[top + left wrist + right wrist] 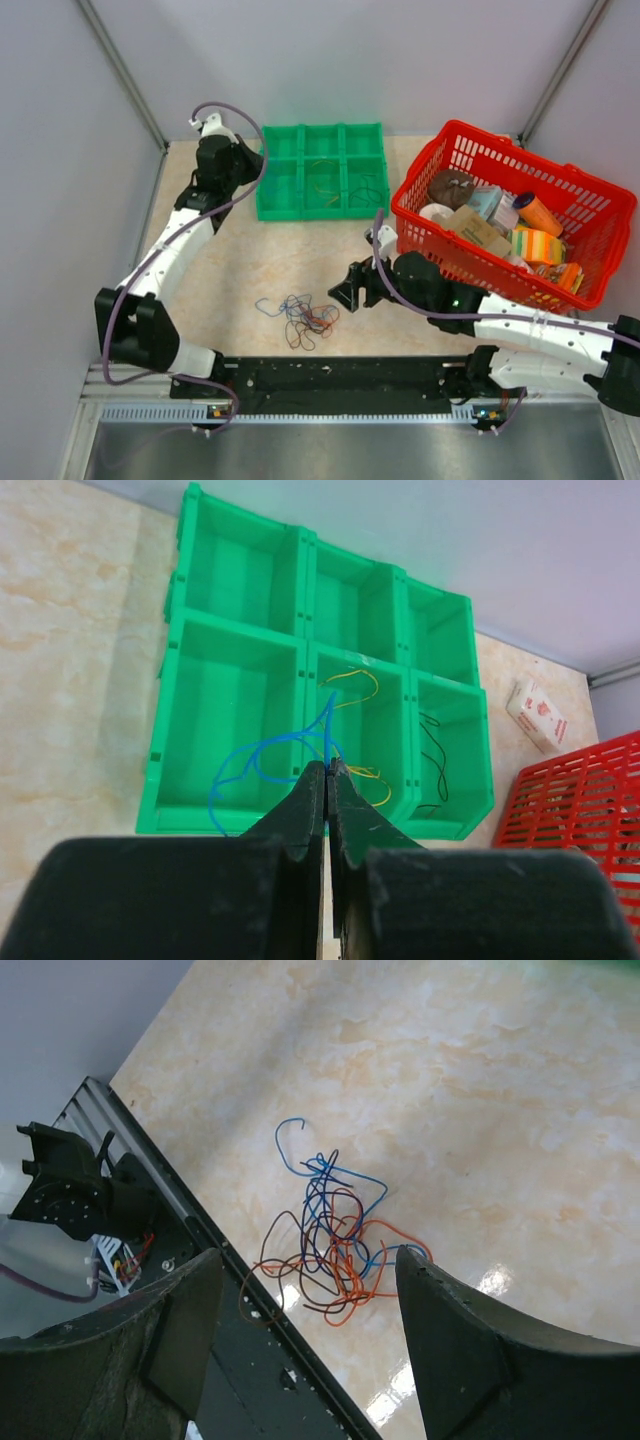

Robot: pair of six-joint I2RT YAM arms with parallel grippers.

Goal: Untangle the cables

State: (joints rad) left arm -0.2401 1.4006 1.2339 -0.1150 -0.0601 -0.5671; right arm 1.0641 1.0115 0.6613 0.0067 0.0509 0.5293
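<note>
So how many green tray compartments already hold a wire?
2: near middle compartment, yellow wire; near right compartment, dark wire. The left gripper pinches a blue wire.

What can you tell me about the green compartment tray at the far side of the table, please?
The green compartment tray looks like moulded plastic, open-topped, with six compartments in two rows of three. It sits flat on the marble-patterned tabletop. The far row looks empty. In the near row, the middle compartment holds a yellow wire, the right one a dark wire. A blue wire, pinched in the shut left gripper, loops over the near-left compartment; whether it touches the tray is unclear.
</note>
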